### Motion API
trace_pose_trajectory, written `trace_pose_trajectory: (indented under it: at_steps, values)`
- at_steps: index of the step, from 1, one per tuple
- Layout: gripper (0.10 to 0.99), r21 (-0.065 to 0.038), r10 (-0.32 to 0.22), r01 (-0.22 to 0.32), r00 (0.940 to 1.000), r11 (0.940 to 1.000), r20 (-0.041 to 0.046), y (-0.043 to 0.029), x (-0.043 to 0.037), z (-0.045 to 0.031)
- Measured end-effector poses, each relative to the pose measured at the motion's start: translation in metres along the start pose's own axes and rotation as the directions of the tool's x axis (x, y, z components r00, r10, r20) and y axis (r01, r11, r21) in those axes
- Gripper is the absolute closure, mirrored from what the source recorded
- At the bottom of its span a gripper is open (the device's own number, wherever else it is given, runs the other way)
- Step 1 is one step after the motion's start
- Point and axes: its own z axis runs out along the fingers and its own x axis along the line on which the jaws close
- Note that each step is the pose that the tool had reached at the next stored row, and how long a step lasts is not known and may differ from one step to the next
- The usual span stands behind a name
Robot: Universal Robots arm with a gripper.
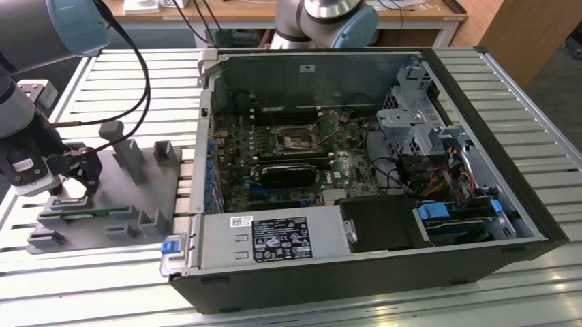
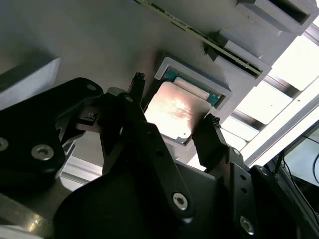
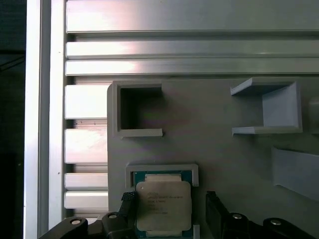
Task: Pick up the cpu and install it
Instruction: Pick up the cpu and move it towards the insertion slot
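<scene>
The cpu (image 3: 163, 205) is a flat square chip with a silvery top plate, lying in a shallow pale-rimmed pocket of the grey holder tray (image 1: 136, 204). In both wrist views my gripper (image 3: 169, 196) hangs just over it, its black fingertips (image 3: 128, 197) standing on either side of the chip with small gaps. The second wrist view shows the cpu (image 2: 174, 112) between the gripper's (image 2: 174, 101) open fingers, still seated in the pocket. In the exterior view the gripper (image 1: 80, 178) is low over the tray at the exterior view's left. The motherboard's socket (image 1: 296, 141) sits inside the open computer case (image 1: 473, 204).
The tray carries several upright grey brackets (image 1: 127, 157) and a narrow green memory stick (image 1: 78, 212) near the gripper. A black card (image 1: 291, 174), cables and a drive cage (image 1: 405, 119) crowd the case. Everything rests on a slatted aluminium table (image 1: 536, 122).
</scene>
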Motion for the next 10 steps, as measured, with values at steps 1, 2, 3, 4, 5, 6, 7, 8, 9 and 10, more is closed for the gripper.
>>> trace_pose_trajectory:
  at_steps: [1, 2, 3, 4, 5, 6, 7, 8, 9, 10]
  values:
    - [0.416, 0.000, 0.000, 0.000, 1.0000, 1.0000, 0.0001, 0.0000, 0.0000, 0.0000]
    - [0.416, 0.000, 0.000, 0.000, 1.0000, 1.0000, 0.0003, 0.0000, 0.0004, 0.0000]
    - [0.416, 0.000, 0.000, 0.000, 1.0000, 1.0000, 0.0006, -0.0001, 0.0008, 0.0001]
    - [0.416, 0.000, 0.000, 0.000, 1.0000, 1.0000, 0.0008, -0.0001, 0.0013, 0.0001]
    - [0.416, 0.000, 0.000, 0.000, 1.0000, 1.0000, 0.0011, 0.0000, 0.0020, 0.0001]
    - [0.416, 0.000, 0.000, 0.000, 1.0000, 1.0000, 0.0011, -0.0001, 0.0024, 0.0001]
    - [0.416, 0.000, 0.000, 0.000, 1.0000, 1.0000, 0.0015, -0.0001, 0.0027, 0.0003]
    - [0.416, 0.000, 0.000, 0.000, 1.0000, 1.0000, 0.0023, -0.0001, 0.0034, 0.0005]
    - [0.416, 0.000, 0.000, 0.000, 1.0000, 1.0000, 0.0030, -0.0001, 0.0036, 0.0009]
    - [0.416, 0.000, 0.000, 0.000, 1.0000, 1.0000, 0.0038, -0.0002, 0.0038, 0.0014]
